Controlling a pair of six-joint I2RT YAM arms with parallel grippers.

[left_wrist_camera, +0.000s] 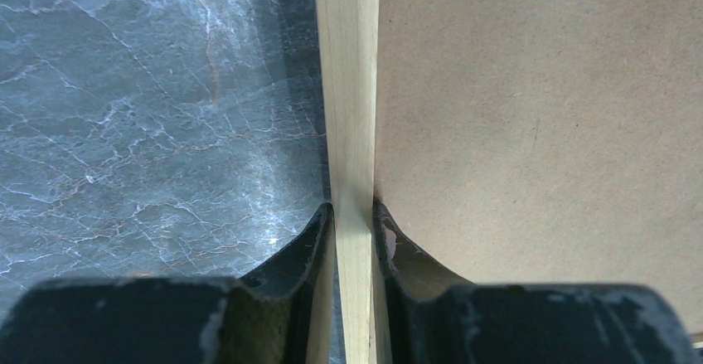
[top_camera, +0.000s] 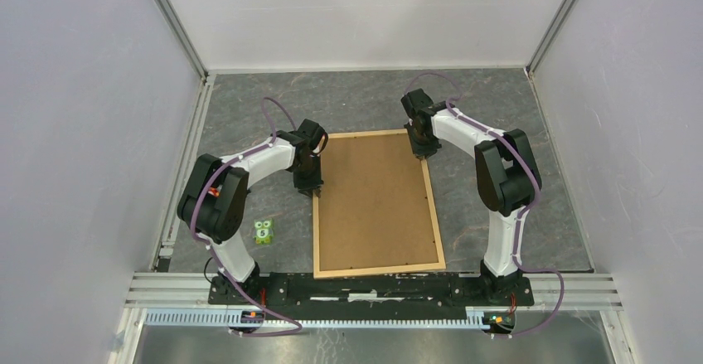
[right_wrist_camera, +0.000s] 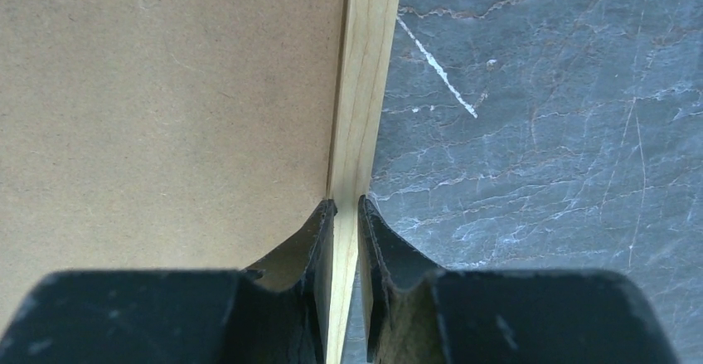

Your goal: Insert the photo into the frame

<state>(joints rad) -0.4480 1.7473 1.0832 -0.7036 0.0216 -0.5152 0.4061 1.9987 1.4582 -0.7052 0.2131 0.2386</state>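
The frame (top_camera: 380, 270) of thin pale wood lies flat on the dark marbled table, and a plain brown backing board (top_camera: 375, 200) fills it. My left gripper (top_camera: 310, 188) is shut on the frame's left strip (left_wrist_camera: 346, 90); its black fingers (left_wrist_camera: 319, 231) press that strip from both sides, with the board (left_wrist_camera: 539, 115) just to the right. My right gripper (top_camera: 423, 152) is shut on the right strip (right_wrist_camera: 365, 74) near the far corner, and the board (right_wrist_camera: 166, 107) is on its left. The photo is hidden or out of view.
A small green cube (top_camera: 264, 232) marked 5 sits on the table left of the frame, near the left arm's base. White walls close in the table on three sides. A metal rail (top_camera: 373, 285) runs along the near edge.
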